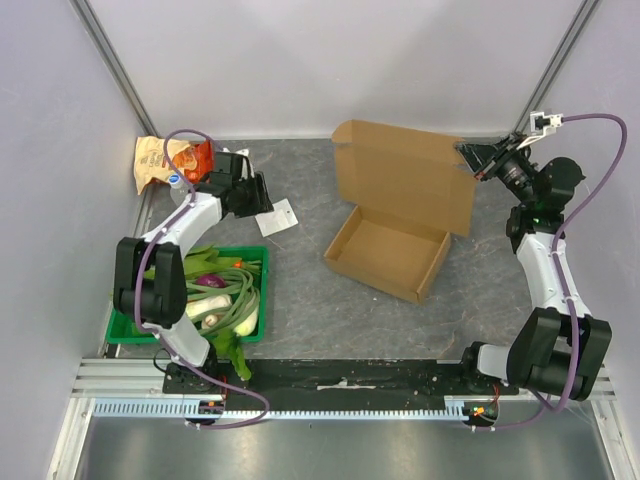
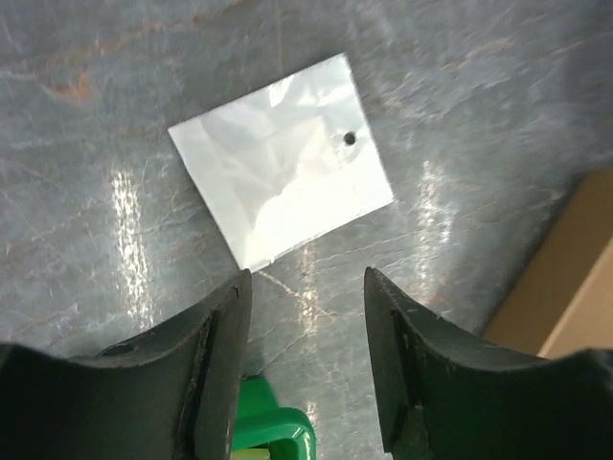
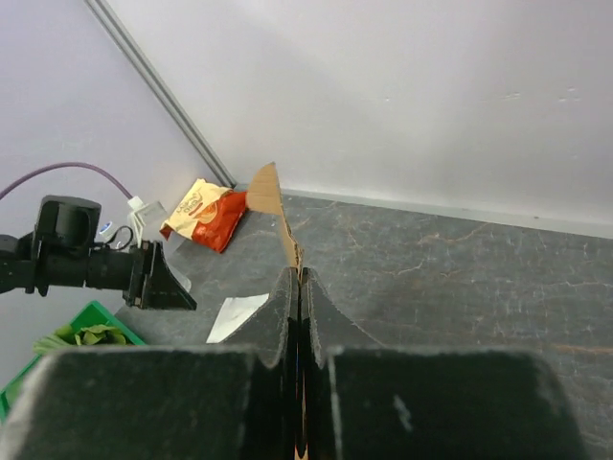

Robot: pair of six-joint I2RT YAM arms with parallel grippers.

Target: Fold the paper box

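Grey counter [image 1: 300, 300] holds the box [image 1: 395, 245] mid-table, tray formed, lid upright and unclosed. Right fingers [image 1: 468, 160] pinch the lid's edge; left fingers [image 2: 306, 316] hover spread over a card [image 2: 283, 182].

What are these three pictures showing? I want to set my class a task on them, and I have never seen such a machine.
Two robot arms stand at a table's near edge. One picture looks down from above; the other two come from a camera on each wrist. The right tool is shut on the raised lid of the paper box, a brown cardboard box lying open on the grey table. The left tool is open and empty, above a small white card. A green crate of vegetables and a snack bag lie on the left.
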